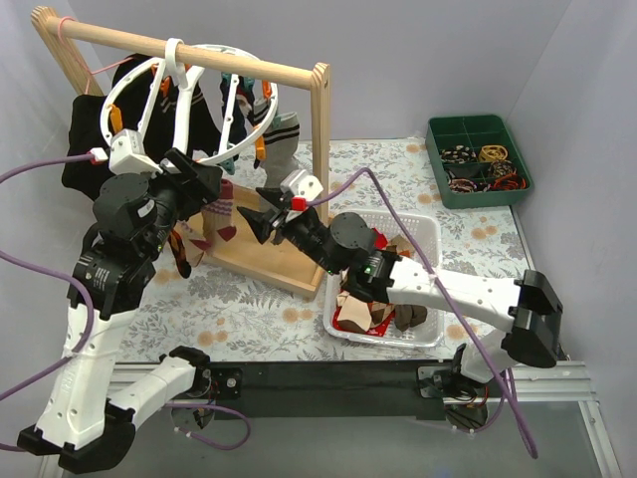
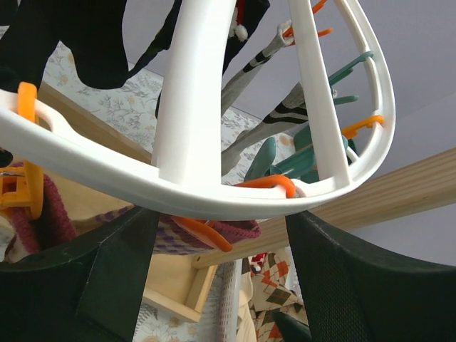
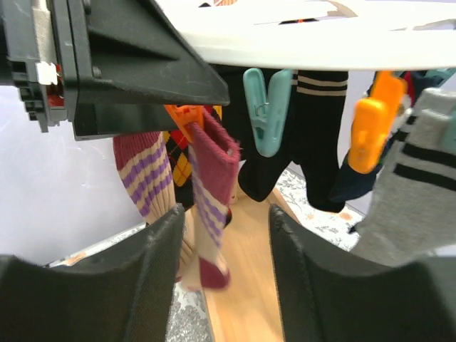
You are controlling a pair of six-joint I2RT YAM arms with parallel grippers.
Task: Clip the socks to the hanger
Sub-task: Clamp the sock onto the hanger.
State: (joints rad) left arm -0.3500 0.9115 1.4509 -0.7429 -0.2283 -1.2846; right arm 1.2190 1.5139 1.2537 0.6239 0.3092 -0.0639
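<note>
Floral cloth [image 1: 249, 309] covers the table, with a wooden rail [image 1: 289, 70] standing at its far left. From that rail the white hanger [image 1: 186, 105] hangs by its hook, its ring tilted toward the arms and its broad span running along the rail. The socks [image 1: 282, 139] clipped to its pins hang with their long axes vertical, toes down: a maroon sock [image 3: 210, 192] with purple stripes hangs cuff up from an orange pin [image 3: 184, 114], and a grey striped sock [image 3: 417, 178] hangs further right, past a teal pin [image 3: 265, 110]. The left gripper [image 2: 221, 221] sits just under the ring's lower rim, jaws spread wide and clamping nothing. The right gripper [image 3: 226, 214] faces the maroon sock from close by, jaws likewise apart and empty. Others lie heaped in a white basket [image 1: 426, 224] on the right, near a green tray [image 1: 434, 159]
</note>
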